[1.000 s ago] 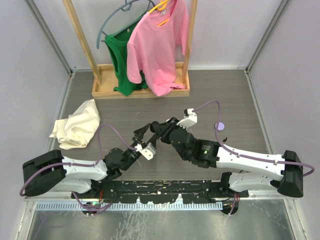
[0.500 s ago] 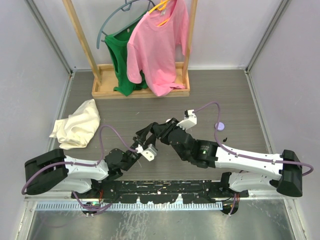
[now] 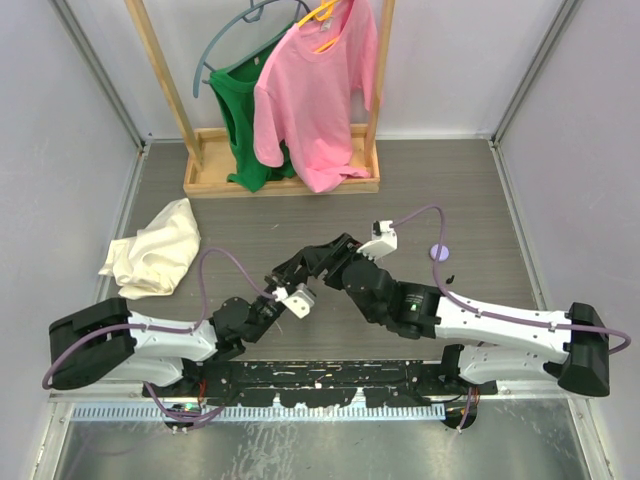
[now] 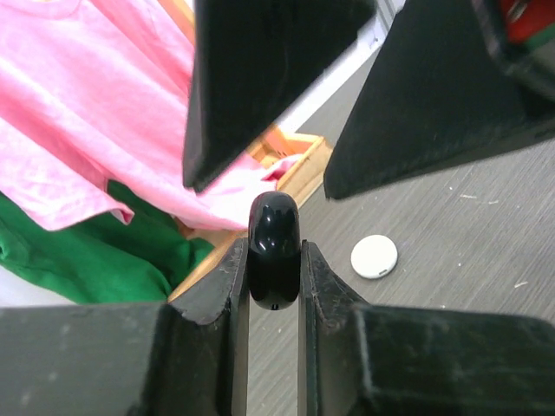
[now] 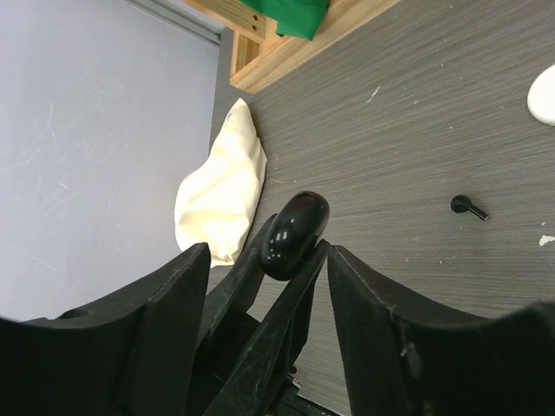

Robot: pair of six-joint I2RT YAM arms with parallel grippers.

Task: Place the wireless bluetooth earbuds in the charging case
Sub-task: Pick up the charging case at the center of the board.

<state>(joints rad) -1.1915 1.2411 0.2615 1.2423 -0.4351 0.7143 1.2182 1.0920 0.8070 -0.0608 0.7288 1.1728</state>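
Right wrist view shows what the left wrist view lacks: a tiny black stemmed earbud [image 5: 468, 206] lying on the grey wood-grain table [image 5: 416, 130], well apart from both claws. Left gripper [image 4: 274, 260] is clenched on a glossy, rounded black charging case [image 4: 274, 232] — right gripper [image 5: 269, 251] released, its matte fingers straddling the case.

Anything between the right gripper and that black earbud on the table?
Yes: the glossy black rounded case, clamped in the left gripper, sits between the right gripper's open fingers. The grey table toward the black stemmed earbud shows nothing else.
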